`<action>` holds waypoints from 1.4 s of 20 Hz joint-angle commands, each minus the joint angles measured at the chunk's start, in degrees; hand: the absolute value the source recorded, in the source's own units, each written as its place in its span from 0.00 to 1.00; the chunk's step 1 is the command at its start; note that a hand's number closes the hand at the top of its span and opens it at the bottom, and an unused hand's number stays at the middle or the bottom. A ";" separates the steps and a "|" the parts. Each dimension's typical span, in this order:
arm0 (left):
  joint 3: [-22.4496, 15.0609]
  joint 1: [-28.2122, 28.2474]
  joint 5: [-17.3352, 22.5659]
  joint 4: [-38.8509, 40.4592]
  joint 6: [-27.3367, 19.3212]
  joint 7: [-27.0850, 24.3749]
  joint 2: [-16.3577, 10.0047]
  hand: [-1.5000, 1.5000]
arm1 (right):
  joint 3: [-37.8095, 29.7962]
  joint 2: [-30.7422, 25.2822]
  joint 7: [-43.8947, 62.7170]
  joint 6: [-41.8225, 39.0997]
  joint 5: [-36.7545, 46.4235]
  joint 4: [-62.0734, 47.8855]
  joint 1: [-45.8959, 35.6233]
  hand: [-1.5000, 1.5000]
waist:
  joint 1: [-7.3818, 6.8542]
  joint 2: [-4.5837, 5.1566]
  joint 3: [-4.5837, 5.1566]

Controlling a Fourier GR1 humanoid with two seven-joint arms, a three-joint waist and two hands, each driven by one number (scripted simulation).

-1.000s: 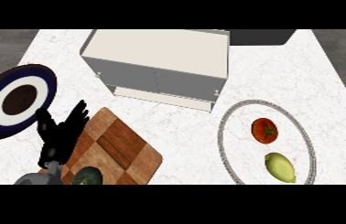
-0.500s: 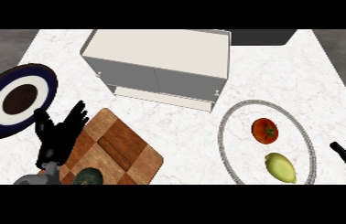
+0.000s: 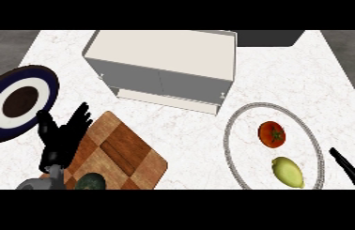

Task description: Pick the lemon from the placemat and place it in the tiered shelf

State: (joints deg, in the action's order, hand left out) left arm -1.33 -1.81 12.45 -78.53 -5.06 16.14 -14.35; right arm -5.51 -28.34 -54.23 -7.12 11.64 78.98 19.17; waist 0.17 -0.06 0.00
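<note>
Lemon (image 3: 288, 172) lies on the placemat (image 3: 243, 149) beside a tomato (image 3: 272, 134).

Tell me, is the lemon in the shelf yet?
No, out. The lemon lies on the round placemat beside the tomato, away from the shelf.

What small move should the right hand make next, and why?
Probably ease the right hand leftward over the lemon: it barely shows at the view's right edge, apart from the lemon lying on the placemat near the tomato.
</note>
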 commanded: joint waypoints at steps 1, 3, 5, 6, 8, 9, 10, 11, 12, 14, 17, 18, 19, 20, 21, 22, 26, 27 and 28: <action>2.29 3.18 0.46 1.25 3.55 -2.77 -1.00 0.50 | 0.73 3.81 0.19 2.21 3.20 1.87 1.81 0.00 | -0.04 0.02 0.02; 1.61 0.50 -1.08 0.11 2.83 0.79 0.37 0.50 | -1.29 3.67 -1.38 0.02 3.95 -4.73 -3.33 0.00 | -0.12 0.04 0.00; 2.73 -0.61 -0.80 0.58 3.47 0.42 0.02 0.50 | -0.27 5.91 4.06 2.49 5.53 -1.34 -4.39 0.00 | -0.10 0.04 0.01; 2.60 -0.94 -1.67 3.74 3.52 -1.53 0.88 0.50 | -0.36 6.51 3.74 3.12 6.39 -4.69 -6.60 0.00 | -0.12 0.07 0.01; 0.23 3.35 -3.14 -4.48 0.58 1.78 3.00 0.50 | -1.58 6.49 1.88 4.06 7.09 -5.27 -5.11 0.00 | -0.19 0.01 0.00; 2.87 1.62 -2.22 -0.60 4.16 0.29 1.40 0.50 | -1.95 7.03 3.82 2.74 7.26 -4.42 -6.06 0.00 | -0.11 0.03 0.01; 3.30 0.20 -2.08 -1.48 2.54 3.20 0.60 0.50 | -1.37 6.69 7.63 3.70 8.09 -2.23 -7.55 0.00 | -0.14 0.03 0.01; 1.46 2.61 -3.60 -5.37 1.03 3.83 2.27 0.50 | -2.68 6.88 4.79 3.92 8.04 -8.19 -10.11 0.00 | -0.27 0.03 -0.01; 5.32 0.68 -1.02 0.29 6.13 0.50 -0.08 0.50 | -3.08 7.10 3.19 4.17 8.43 -5.55 -6.73 0.00 | -0.08 0.04 0.01; 3.02 4.37 -2.95 -1.78 4.96 -1.01 2.05 0.50 | -1.48 10.50 6.77 6.95 9.69 -4.26 -8.72 0.00 | -0.18 0.03 0.01; 2.58 1.65 -4.58 -1.18 2.26 0.74 4.40 0.50 | -1.99 11.30 1.21 7.34 10.58 -10.30 -9.50 0.00 | -0.17 0.04 -0.01; 4.29 -3.72 -4.43 6.34 3.62 -2.00 3.27 0.50 | 0.28 12.96 9.09 6.95 10.73 -2.99 -11.46 0.00 | 0.03 0.09 0.03; 3.55 -2.84 -5.12 3.05 2.37 0.72 4.43 0.50 | -3.03 10.10 2.87 4.20 8.89 -10.14 -13.25 0.00 | -0.12 0.06 0.00; 4.41 0.88 -4.36 4.16 5.15 -3.51 3.58 0.50 | -2.87 11.26 1.13 5.93 9.69 -13.71 -14.15 0.00 | -0.23 0.07 0.00; 2.43 0.04 -6.53 2.57 2.20 -2.24 5.84 0.50 | -1.04 12.98 4.41 6.62 10.71 -8.01 -12.53 0.00 | -0.13 0.04 0.01; 6.53 0.50 -3.47 4.66 6.79 -4.18 2.54 0.50 | -3.20 10.29 2.54 4.41 9.76 -9.18 -12.48 0.00 | -0.14 0.04 0.01; 3.73 -1.42 -6.33 3.46 3.92 -1.41 5.67 0.50 | -3.64 11.81 -0.07 6.49 10.38 -13.88 -16.17 0.00 | -0.13 0.07 0.00; 6.18 1.63 -4.55 -1.58 6.07 1.05 2.56 0.50 | -1.36 14.11 2.30 7.12 11.62 -9.02 -11.85 0.00 | -0.15 0.02 0.00; 4.95 -0.72 -5.77 0.51 3.81 0.83 4.56 0.50 | 0.54 14.11 2.39 7.51 13.96 -10.52 -14.90 0.00 | -0.18 0.05 0.00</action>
State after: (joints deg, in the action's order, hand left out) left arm 3.51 -1.59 7.42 -78.44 -0.63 16.29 -10.59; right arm -7.42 -16.45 -51.57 -0.99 23.10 69.58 5.79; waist 0.10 -0.18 0.34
